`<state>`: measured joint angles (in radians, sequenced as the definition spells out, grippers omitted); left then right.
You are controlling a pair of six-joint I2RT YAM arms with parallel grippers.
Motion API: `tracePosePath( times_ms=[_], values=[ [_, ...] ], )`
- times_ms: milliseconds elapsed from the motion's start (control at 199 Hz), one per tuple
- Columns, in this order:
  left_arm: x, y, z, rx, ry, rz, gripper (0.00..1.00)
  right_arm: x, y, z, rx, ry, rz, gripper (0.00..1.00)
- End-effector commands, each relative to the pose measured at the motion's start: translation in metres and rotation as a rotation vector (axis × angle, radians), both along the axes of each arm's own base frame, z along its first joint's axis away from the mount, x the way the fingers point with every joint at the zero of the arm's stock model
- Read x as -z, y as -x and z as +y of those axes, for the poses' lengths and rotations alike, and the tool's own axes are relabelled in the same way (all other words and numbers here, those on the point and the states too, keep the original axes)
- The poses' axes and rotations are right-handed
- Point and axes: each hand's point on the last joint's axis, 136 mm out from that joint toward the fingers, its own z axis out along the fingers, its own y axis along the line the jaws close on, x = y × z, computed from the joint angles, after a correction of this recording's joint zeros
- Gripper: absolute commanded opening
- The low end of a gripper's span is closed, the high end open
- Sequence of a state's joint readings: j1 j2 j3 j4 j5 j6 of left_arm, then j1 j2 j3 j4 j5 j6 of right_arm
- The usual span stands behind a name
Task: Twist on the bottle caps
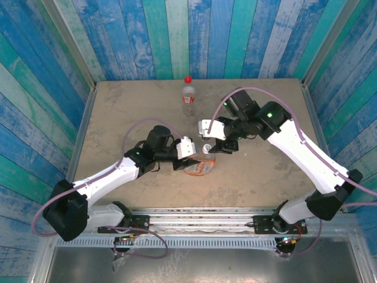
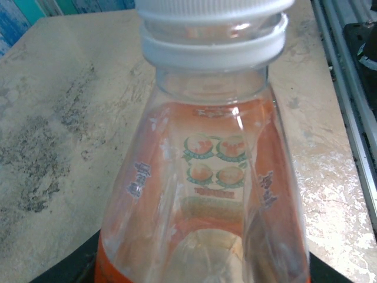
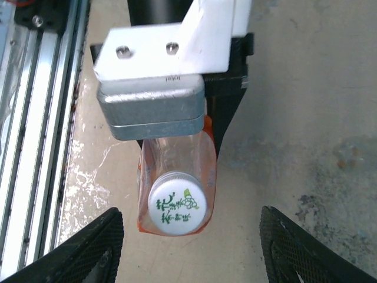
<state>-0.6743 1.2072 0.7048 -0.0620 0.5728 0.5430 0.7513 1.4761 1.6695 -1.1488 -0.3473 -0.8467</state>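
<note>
The wider bottle [image 1: 199, 168] with the orange label stands near the table's middle, and my left gripper [image 1: 191, 158] is holding its body. In the left wrist view the bottle [image 2: 203, 188] rises close in front, with the white cap [image 2: 215, 7] sitting on its neck. Seen from the right wrist, the white cap [image 3: 177, 204] has green print and lies between the open fingers [image 3: 88, 247] of my right gripper [image 3: 191, 217], which do not touch it. The slim bottle [image 1: 188, 94] stands upright at the back with the red cap [image 1: 188, 79] on it.
Blue plank walls and a metal frame [image 1: 82, 124] close in the table on three sides. An aluminium rail [image 1: 200, 219] runs along the near edge by the arm bases; the same rail [image 3: 35, 118] lies left of the bottle in the right wrist view.
</note>
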Motion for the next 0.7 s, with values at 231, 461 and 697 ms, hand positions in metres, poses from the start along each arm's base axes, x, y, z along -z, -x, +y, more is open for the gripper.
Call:
tracePosePath(
  times_ms=[231, 461, 697],
  values=[
    [-0.023, 0.01, -0.001, 0.046, 0.034, -0.038, 0.52, 0.014, 0.013, 0.006, -0.108, 0.047, 0.072, 0.5],
    [-0.021, 0.009, 0.0, 0.04, 0.026, -0.035, 0.52, 0.016, 0.015, 0.011, -0.113, 0.037, 0.106, 0.44],
    [-0.023, 0.009, 0.0, 0.034, 0.03, -0.038, 0.52, 0.021, 0.019, 0.01, -0.117, 0.057, 0.137, 0.39]
  ],
)
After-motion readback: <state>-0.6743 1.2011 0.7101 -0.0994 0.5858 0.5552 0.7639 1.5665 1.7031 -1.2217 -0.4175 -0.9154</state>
